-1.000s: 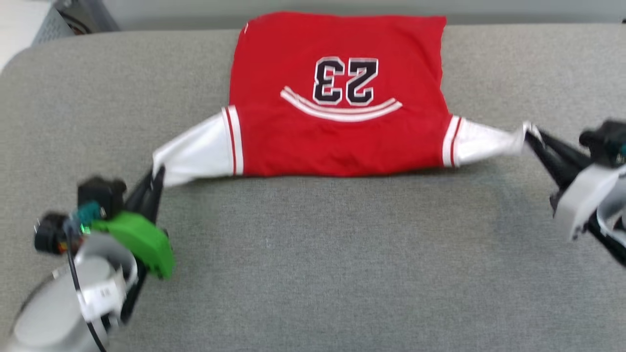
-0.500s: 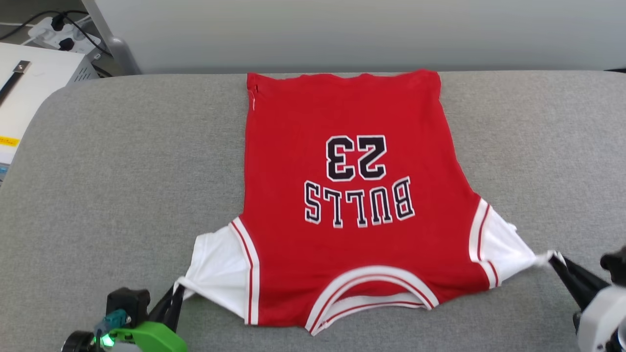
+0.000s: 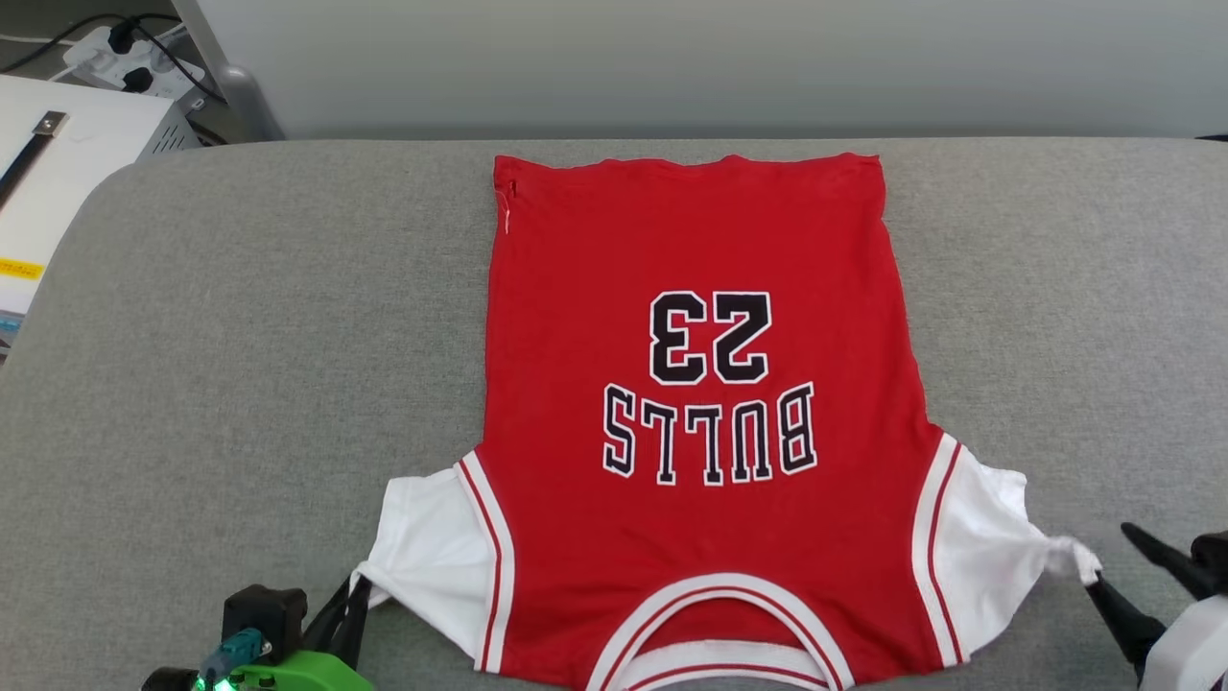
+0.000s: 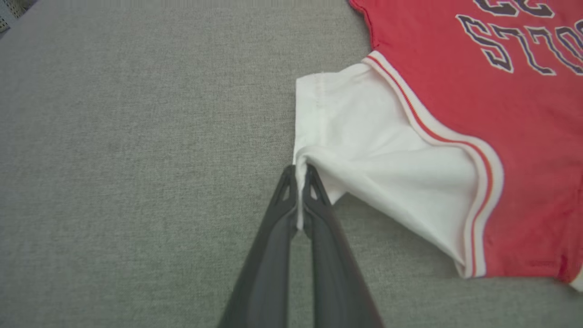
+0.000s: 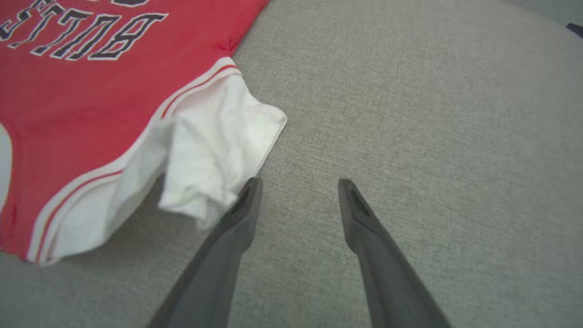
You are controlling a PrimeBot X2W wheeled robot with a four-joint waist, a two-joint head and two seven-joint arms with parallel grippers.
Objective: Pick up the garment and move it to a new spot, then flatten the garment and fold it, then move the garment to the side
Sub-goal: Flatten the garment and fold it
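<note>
right fingers [image 5: 248, 196]: just opened wide, right sleeve [image 5: 214, 136] freed | left fingers [image 4: 287, 196]: pinching left sleeve [image 4: 364, 136] | shirt [image 3: 691, 250]: spread flat, folding likely next

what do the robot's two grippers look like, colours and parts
The left gripper has two long dark tapered fingers with small cut-outs near the tips, a bright green casing behind them and a black block carrying a teal plug. The right gripper has the same dark fingers, with a white casing.

garment [image 3: 691, 250] on cushion [image 3: 240, 336] | left pincer [image 4: 299, 172] touching its left | right pincer [image 5: 298, 183] beside its right
</note>
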